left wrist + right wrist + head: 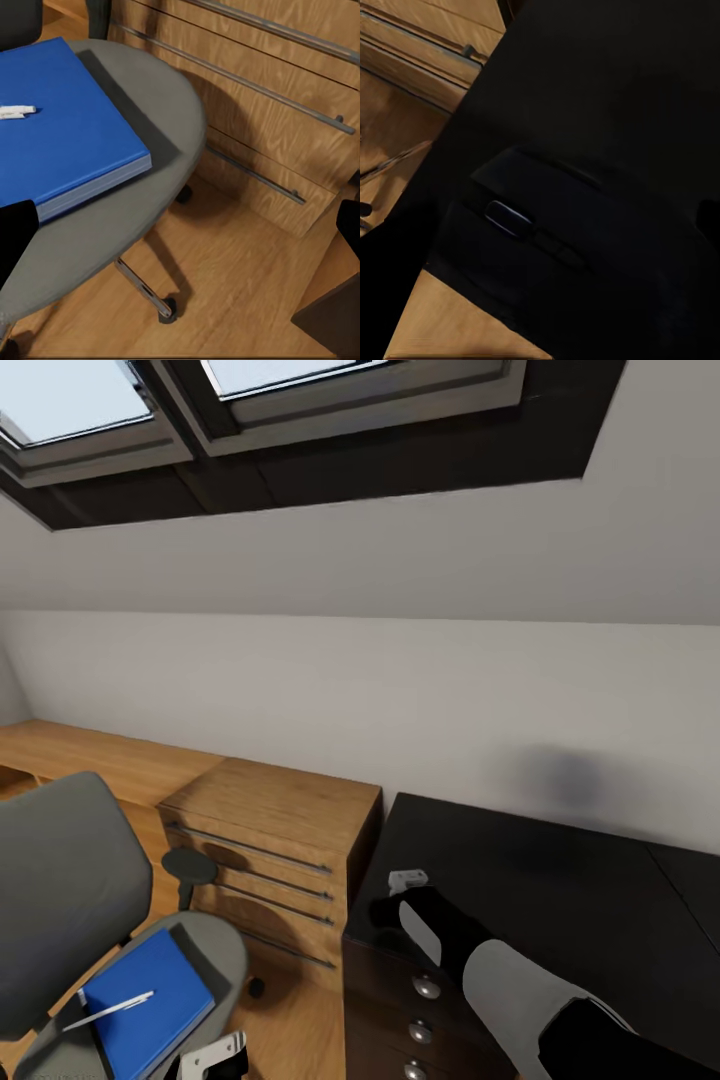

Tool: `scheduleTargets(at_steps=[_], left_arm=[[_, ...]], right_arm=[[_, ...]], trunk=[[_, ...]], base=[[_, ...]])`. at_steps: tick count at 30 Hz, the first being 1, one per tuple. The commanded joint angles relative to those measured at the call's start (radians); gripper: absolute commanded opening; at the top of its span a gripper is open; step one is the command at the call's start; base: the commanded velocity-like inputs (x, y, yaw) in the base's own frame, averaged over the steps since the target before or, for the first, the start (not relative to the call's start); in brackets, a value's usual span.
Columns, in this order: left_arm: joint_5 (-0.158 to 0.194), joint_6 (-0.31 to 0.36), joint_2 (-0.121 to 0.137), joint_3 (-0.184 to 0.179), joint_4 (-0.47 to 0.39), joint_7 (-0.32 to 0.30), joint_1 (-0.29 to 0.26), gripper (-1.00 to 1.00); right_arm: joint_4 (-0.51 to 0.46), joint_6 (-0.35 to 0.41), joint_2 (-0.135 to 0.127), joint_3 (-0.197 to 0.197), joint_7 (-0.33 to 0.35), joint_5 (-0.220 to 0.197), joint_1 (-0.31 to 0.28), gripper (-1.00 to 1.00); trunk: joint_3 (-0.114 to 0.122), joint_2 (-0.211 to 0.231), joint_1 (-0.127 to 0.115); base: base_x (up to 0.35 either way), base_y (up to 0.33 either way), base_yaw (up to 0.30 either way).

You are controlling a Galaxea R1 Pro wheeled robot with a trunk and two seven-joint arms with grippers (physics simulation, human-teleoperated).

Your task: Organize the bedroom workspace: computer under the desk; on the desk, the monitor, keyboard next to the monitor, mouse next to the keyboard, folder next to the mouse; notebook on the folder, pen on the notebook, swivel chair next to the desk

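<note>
The room is an attic bedroom with a sloped white wall, dark-framed skylights (300, 400) and a wood floor (240, 285). The black desk (560, 900) stands against the wall; its silver-knobbed drawers (425, 988) face the robot.

The mouse (547, 240) lies on the desk near the left front corner, close to the edge. It is black on black, so its outline is hard to trace; the scroll wheel is the clearest part. The right gripper (400, 905) is directly over the mouse, at the desk surface. Whether its fingers are closed on the mouse or released cannot be determined, because the arm and the dark surfaces hide them.

The swivel chair (60, 880) stands left of the desk, apart from it. The blue folder (60, 120) lies flat on the seat, and a pale pen (108, 1010) rests on top of the folder.

The left gripper (222, 1055) hovers just beside the seat's front edge. Its two dark fingers (13, 240) are spread wide apart and hold nothing.

A light wooden cabinet (270, 840) with metal rail handles stands between the chair and the desk, a narrow gap away from the desk's side.
</note>
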Motion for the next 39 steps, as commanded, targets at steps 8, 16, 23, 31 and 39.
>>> scheduleTargets(at_steps=[8, 16, 23, 31, 39], left_arm=[[0.011, -0.004, 0.001, -0.003, -0.001, 0.004, 0.0, 1.0], [0.011, -0.004, 0.001, -0.003, -0.001, 0.004, 0.0, 1.0], [0.009, -0.004, 0.001, -0.003, 0.001, 0.003, 0.0, 1.0], [0.008, -0.004, 0.001, -0.004, 0.017, 0.002, 0.0, 1.0], [0.007, -0.004, 0.001, -0.004, 0.018, 0.002, 0.0, 1.0]], right_arm=[[-0.001, 0.002, 0.0, 0.006, -0.005, -0.009, -0.001, -1.0], [0.0, 0.0, 0.0, 0.008, -0.003, -0.009, -0.001, -1.0], [0.0, -0.002, 0.0, 0.009, -0.002, -0.008, -0.001, -1.0], [0.0, -0.003, 0.0, 0.009, -0.003, -0.008, -0.001, -1.0], [0.0, -0.004, 0.0, 0.009, -0.003, -0.005, -0.001, -1.0]], trunk=[[-0.001, -0.001, 0.0], [-0.001, -0.001, 0.0], [-0.001, -0.001, 0.0], [-0.001, -0.001, 0.0], [-0.001, -0.001, 0.0]], base=[[-0.077, 0.0, 0.0], [-0.007, 0.0, 0.0], [0.006, 0.09, 0.0], [0.023, 0.079, 0.0], [0.002, 0.006, 0.0]])
